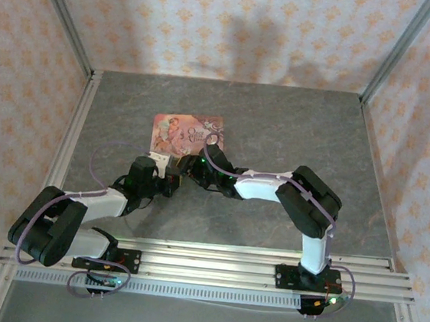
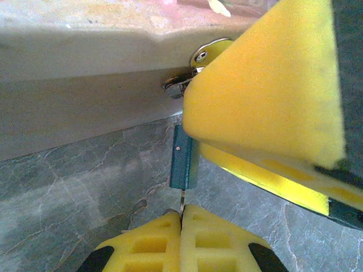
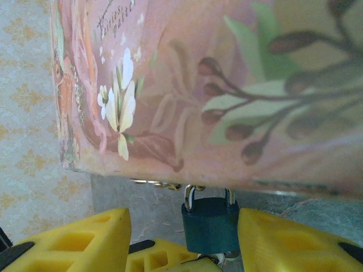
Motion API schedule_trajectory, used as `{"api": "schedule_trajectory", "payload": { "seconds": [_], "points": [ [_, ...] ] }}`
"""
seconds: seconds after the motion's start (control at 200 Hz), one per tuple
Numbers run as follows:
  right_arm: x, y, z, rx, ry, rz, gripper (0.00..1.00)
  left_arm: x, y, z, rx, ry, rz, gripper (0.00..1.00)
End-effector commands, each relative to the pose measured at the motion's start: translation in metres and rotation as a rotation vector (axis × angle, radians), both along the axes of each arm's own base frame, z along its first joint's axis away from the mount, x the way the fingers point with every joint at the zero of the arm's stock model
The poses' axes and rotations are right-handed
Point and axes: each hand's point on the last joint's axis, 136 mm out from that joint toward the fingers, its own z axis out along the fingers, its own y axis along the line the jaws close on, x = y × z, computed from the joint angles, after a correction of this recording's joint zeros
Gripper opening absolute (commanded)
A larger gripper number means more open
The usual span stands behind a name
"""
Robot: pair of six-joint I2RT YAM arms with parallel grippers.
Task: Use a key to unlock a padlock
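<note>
Right wrist: padlock (image 3: pixel 210 224); illegibly scripted box (image 3: pixel 198 85)

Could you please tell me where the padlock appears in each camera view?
Top external: too small to make out, at the near edge of the pink box.
Left wrist: padlock edge-on at centre, under the box, above the key pinched by the left gripper.
Right wrist: padlock at bottom centre, hanging from the box between the right gripper's fingers.
Shared landmark: the pink box.
</note>
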Motion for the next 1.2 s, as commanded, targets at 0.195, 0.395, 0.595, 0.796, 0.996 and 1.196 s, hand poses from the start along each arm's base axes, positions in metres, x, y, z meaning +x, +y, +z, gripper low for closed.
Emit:
{"api": "schedule_trajectory", "payload": {
  "seconds": [0.195, 0.395, 0.595, 0.796, 0.996, 1.196],
  "points": [
    [-0.016, -0.018, -0.048, -0.147, 0.113, -0.034, 0.52, -0.005, -0.004, 0.002, -0.014, 0.019, -0.016, 0.0],
    [-0.019, -0.023, -0.053, -0.187, 0.097, -0.042, 0.52, -0.006, -0.004, 0.004, -0.016, 0.015, -0.018, 0.0],
    [-0.018, -0.017, -0.053, -0.162, 0.085, -0.033, 0.47, -0.008, -0.004, 0.005, -0.017, 0.015, -0.022, 0.0],
    [-0.016, -0.014, -0.049, -0.144, 0.082, -0.031, 0.47, -0.009, -0.004, 0.004, -0.019, 0.017, -0.024, 0.0],
    [-0.018, -0.015, -0.055, -0.151, 0.092, -0.03, 0.45, -0.009, -0.004, 0.007, -0.025, 0.012, -0.024, 0.0],
    [-0.018, -0.012, -0.058, -0.141, 0.099, -0.022, 0.25, -0.01, -0.004, 0.01, -0.026, 0.004, -0.025, 0.0]
  ]
}}
